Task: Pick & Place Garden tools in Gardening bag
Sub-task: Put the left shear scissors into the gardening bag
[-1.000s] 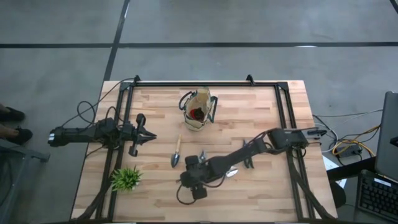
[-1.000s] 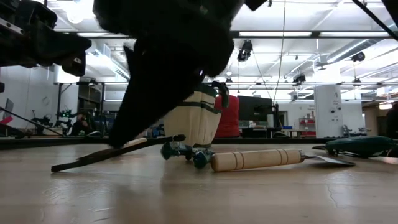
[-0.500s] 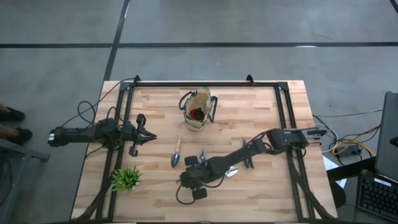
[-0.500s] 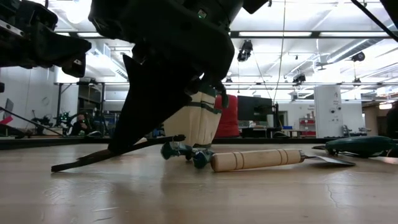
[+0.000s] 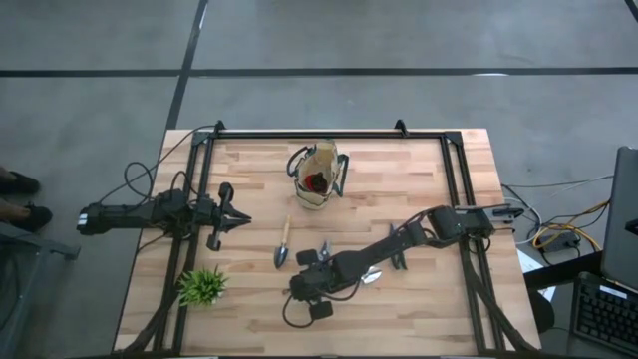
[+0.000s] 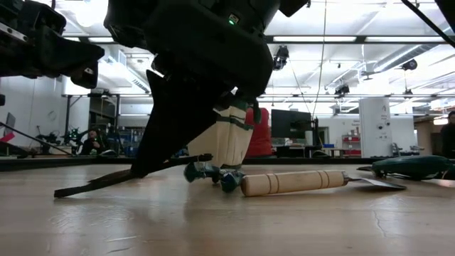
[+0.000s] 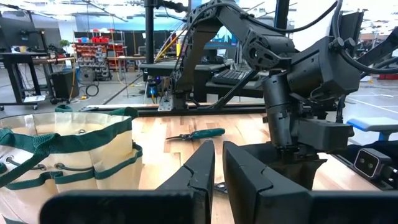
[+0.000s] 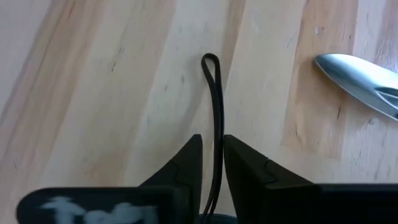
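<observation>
My right gripper (image 5: 294, 295) (image 8: 212, 146) is low over the table's near middle, shut on a thin black cord loop (image 8: 211, 93) that lies on the wood. In the low view the finger slants down onto the cord (image 6: 121, 176). The tan gardening bag (image 5: 317, 178) stands at the far middle with a red item inside. One wooden-handled trowel (image 5: 283, 244) lies left of the gripper, and another trowel (image 6: 295, 182) lies under the right arm, its blade (image 8: 360, 78) showing. Green-handled shears (image 5: 399, 261) lie to the right. My left gripper (image 5: 242, 219) hovers shut at the left. My right gripper has the black cord's two strands (image 8: 217, 134) between its two fingers, which slant down onto it from the table's right. The fingers lie along the cord. The loop's free end (image 8: 210, 59) rests on the table ahead of the fingertips, slack.
A small leafy green plant (image 5: 202, 286) sits at the near left. A black frame (image 5: 329, 135) runs along the table's far and side edges. Teal handle ends (image 6: 206, 173) show behind the cord. Bare wood lies along the near edge.
In the low view my right gripper's dark finger has moved down onto the cord. The arm and the tools stay where they were.
</observation>
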Controlling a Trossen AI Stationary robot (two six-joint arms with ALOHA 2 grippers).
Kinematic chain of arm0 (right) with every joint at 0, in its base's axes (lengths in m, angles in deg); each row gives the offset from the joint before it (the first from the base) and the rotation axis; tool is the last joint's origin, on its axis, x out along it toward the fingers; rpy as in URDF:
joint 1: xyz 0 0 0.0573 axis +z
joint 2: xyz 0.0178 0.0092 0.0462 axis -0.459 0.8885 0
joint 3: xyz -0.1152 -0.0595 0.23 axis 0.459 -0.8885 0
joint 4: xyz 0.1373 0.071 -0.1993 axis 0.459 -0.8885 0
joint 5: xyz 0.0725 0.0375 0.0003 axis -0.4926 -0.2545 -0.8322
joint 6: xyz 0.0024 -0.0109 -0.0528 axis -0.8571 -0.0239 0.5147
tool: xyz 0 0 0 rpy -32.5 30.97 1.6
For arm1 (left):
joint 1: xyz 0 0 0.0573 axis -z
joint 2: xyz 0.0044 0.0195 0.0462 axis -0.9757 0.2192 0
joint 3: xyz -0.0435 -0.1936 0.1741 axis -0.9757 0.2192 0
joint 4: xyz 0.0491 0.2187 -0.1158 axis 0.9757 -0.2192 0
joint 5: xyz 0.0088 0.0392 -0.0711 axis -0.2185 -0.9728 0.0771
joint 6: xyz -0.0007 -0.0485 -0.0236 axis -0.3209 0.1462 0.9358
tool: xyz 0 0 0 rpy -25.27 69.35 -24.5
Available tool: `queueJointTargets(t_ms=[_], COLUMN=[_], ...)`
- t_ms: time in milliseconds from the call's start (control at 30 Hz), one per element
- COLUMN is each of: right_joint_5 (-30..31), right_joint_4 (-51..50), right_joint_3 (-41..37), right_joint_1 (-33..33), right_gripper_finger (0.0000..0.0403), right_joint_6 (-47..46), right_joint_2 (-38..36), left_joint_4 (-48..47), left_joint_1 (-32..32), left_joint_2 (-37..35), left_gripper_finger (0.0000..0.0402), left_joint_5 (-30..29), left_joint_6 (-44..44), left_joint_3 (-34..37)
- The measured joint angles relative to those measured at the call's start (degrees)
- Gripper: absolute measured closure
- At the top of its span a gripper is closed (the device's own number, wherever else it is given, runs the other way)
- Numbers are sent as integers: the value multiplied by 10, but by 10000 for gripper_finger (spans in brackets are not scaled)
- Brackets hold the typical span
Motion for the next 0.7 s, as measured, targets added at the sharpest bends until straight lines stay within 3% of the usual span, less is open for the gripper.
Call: queueJointTargets(t_ms=[367, 567, 700], right_joint_5=[0, -9, -11], right_joint_4=[5, 2, 3], right_joint_3=[-12, -12, -11], right_joint_1=[1, 1, 1], right_gripper_finger=[343, 385, 393], right_joint_6=[-5, -5, 1], right_joint_2=[0, 0, 0], left_joint_4=[0, 0, 0], left_joint_1=[0, 0, 0], left_joint_2=[0, 0, 0], left_gripper_finger=[365, 365, 365], left_joint_5=[0, 0, 0], left_joint_6=[0, 0, 0], left_joint_3=[0, 0, 0])
